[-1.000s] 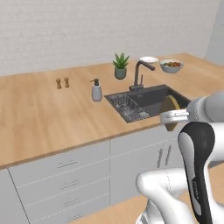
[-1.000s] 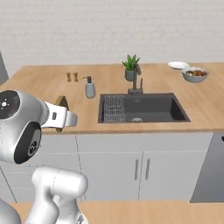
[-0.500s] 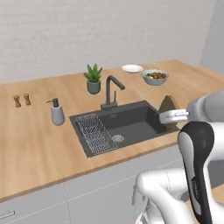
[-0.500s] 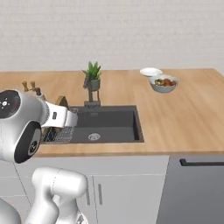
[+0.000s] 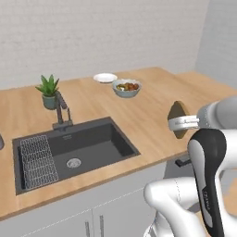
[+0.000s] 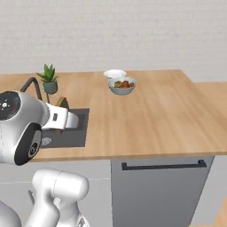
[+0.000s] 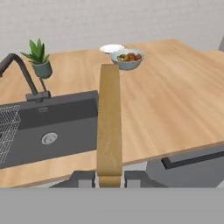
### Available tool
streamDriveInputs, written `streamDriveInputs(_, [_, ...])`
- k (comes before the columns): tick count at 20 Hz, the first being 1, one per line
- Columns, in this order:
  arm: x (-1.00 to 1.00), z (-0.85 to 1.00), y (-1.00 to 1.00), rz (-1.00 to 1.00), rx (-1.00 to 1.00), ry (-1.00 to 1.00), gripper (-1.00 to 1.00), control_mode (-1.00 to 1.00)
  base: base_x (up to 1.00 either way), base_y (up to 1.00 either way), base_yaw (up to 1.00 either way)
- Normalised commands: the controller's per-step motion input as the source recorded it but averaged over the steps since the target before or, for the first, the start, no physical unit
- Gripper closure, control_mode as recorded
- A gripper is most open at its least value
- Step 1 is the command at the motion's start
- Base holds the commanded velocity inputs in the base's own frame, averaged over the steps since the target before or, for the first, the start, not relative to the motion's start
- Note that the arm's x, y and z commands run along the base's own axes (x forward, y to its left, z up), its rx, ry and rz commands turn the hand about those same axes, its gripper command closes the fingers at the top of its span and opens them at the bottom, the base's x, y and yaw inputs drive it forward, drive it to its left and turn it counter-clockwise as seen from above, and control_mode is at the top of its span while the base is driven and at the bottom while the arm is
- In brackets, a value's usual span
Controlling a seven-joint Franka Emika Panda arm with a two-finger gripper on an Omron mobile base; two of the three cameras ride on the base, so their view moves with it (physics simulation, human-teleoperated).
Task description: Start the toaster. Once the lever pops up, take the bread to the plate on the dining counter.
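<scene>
My gripper [image 7: 109,177] is shut on the bread [image 7: 109,118], a brown slice seen edge-on and standing up between the fingers. In the left base view the bread [image 5: 177,112] and gripper [image 5: 183,123] hang over the front edge of the wooden counter, right of the sink. From the right base camera the bread [image 6: 62,103] pokes up from the gripper [image 6: 62,119] beside the sink. A round white plate [image 5: 105,77] lies at the back of this counter, also in the plate's hand view spot [image 7: 111,48]. The toaster is out of view.
A pale bowl of fruit [image 5: 126,87] sits just in front of the plate. A dark sink [image 5: 74,150] with a wire rack [image 5: 36,160], a black faucet [image 5: 62,111] and a potted plant [image 5: 48,91] lie left. Wooden counter [image 6: 164,111] stretches right above a dark-handled appliance front [image 6: 162,166].
The whole picture has slid left, so the base has driven right along the counter. The shakers have left the views, and the soap bottle almost has. The bread stays held in the shut gripper.
</scene>
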Motion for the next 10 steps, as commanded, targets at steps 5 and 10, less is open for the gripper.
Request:
streamDriveInputs(5, [0.0,0.0,0.0,0.0,0.0,0.0,1.0,1.0,0.0,-1.0,-0.15])
streamDriveInputs(10, [0.0,0.0,0.0,0.0,0.0,0.0,1.0,1.0,-0.08,-1.0,-0.15])
